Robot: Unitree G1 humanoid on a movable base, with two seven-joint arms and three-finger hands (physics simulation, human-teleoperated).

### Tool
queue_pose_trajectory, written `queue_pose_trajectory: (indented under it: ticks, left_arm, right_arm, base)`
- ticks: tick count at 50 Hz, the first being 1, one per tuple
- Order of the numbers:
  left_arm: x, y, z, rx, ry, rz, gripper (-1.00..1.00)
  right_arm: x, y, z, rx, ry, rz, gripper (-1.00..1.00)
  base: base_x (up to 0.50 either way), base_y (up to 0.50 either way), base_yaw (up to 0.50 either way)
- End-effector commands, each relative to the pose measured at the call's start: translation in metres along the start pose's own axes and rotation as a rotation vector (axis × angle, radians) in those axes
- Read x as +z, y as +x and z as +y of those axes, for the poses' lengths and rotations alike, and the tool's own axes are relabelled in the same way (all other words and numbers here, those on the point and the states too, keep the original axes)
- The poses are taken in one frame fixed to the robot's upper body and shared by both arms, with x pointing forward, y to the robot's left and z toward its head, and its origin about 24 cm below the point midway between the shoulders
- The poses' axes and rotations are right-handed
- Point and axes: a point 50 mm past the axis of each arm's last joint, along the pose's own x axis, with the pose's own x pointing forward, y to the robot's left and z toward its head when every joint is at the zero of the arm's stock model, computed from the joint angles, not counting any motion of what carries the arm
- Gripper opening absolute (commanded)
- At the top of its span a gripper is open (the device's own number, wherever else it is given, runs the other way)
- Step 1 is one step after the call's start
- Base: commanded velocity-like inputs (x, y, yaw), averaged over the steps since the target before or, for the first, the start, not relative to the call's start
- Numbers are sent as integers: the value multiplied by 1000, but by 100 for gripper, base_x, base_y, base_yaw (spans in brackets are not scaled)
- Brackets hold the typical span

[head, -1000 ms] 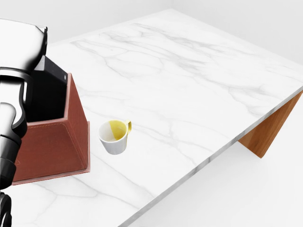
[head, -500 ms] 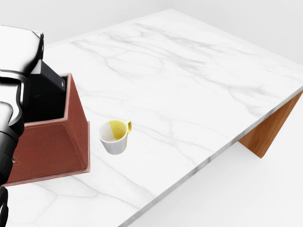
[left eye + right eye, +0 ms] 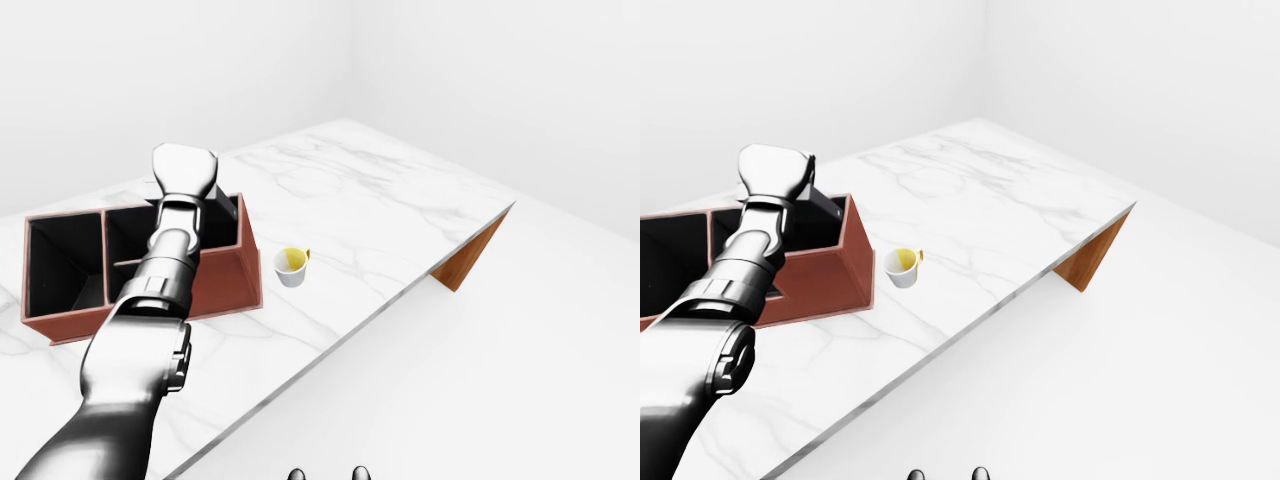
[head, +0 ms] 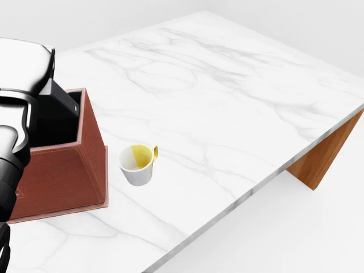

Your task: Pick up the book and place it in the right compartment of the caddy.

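The black book (image 4: pixel 59 106) stands tilted in the right compartment of the red-brown caddy (image 4: pixel 63 176), one corner poking just above the rim; it also shows in the right-eye view (image 3: pixel 826 206). My left hand (image 3: pixel 185 177) reaches over the caddy from the lower left and sits on the book's top. I see the back of the hand, and the fingers are hidden behind it, closed on the book. The caddy's left compartment (image 3: pixel 62 268) is dark and empty. My right hand is out of view.
A small white cup (image 4: pixel 137 165) with a yellow inside stands just right of the caddy on the white marble table (image 4: pixel 227 114). The table's edge (image 3: pixel 400 292) runs diagonally, with a wooden leg (image 3: pixel 466 256) under its right corner.
My left hand has dropped a little with the book, so the book's corner has sunk lower into the right compartment. The cup and caddy have not moved.
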Motion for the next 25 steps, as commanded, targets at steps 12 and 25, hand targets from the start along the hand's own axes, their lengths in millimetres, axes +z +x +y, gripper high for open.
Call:
queue_pose_trajectory:
  ticks: [12,25]
  left_arm:
    - [9,3,3,4,103,-78,-100]
    - [14,1,0,-8,154,-119,-100]
  right_arm:
    - [1,0,0,0,0,-2,100]
    - [-2,0,-1,-5,4,5,100]
  base:
    - [0,0,0]
    - [0,0,0]
